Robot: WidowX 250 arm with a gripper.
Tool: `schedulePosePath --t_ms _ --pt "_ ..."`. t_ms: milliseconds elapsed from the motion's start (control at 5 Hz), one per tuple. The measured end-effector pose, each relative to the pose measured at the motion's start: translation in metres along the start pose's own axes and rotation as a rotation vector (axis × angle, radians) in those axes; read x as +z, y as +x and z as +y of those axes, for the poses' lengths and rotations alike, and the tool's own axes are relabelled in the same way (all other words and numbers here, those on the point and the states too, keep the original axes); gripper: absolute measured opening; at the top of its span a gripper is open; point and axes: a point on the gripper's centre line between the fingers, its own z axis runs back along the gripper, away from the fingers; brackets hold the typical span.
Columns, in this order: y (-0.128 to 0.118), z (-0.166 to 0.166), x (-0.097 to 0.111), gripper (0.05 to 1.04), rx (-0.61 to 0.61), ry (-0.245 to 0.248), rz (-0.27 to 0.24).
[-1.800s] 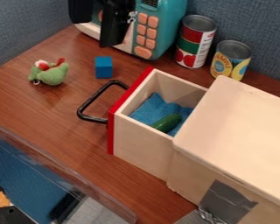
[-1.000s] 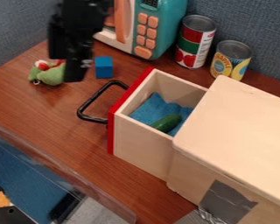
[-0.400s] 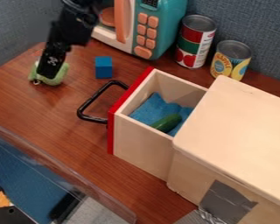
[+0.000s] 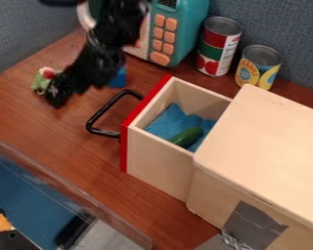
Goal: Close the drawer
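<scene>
I've brought the arm [image 4: 94,63] lower, nearer the open drawer [image 4: 158,165], probably to push; its grip I can't tell.

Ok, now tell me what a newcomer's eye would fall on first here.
Probably the drawer, standing open mid-view with its red front, a blue cloth and a green cucumber inside. Next, the black gripper at the upper left, partly hiding a green toy, and the teal microwave at the top.
</scene>
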Motion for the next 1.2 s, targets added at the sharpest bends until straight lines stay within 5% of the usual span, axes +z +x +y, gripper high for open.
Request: schedulePosePath --t_ms 200,400,600,800,1200 --pt "0.021 -0.012 -0.007 1.0 -0.049 0.033 0.016" --pt "0.022 -0.02 -0.014 0.999 0.117 0.061 -0.151" --pt "0.027 -0.018 -0.016 0.999 0.158 0.074 -0.262" --pt "0.033 -0.017 -0.014 0.999 0.166 0.071 -0.312" --pt "0.064 -0.008 0.003 1.0 0.138 0.115 -0.331"
